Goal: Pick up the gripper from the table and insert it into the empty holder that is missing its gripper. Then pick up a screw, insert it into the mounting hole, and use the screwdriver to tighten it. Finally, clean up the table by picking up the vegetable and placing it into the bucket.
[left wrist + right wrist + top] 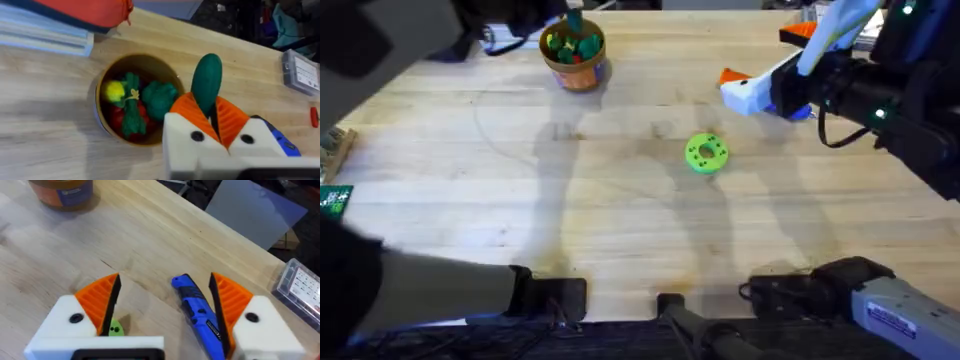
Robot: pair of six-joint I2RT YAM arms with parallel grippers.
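The vegetable [206, 82], a smooth dark-green oval, stands nearly upright, pinched at its lower end between the orange ribbed pads [186, 111] of my left gripper [212, 117], whose fingers are closed on it; I hold it by the end so that most of its body hangs free to fall clear on release. It hangs just beside the rim of the bucket [102, 114], at the edge rather than over the middle, and the bucket already holds a yellow piece [113, 91], green leafy pieces [159, 99] and red ones. In the overhead view the bucket [582, 72] stands at the far edge of the wooden table [470, 190], left of centre, and my left arm reaches toward it as a dark blurred mass. I judge the cleanup step to be near its end: the next move calls for carrying the vegetable a little further over the opening before I part the fingers, since a release at the rim could send it rolling onto the table. My right gripper [165, 292] is spread wide and grips nothing; the blue screwdriver [200, 314] lies between its fingers on the table, untouched by either pad. In the overhead view the gripper [752, 92], white with its orange tip, appears seated on the black arm [880, 90] at the far right, though I cannot make out the holder or any screw. The bright-green disc [706, 153] rests alone near the table's middle, well apart from both my grippers
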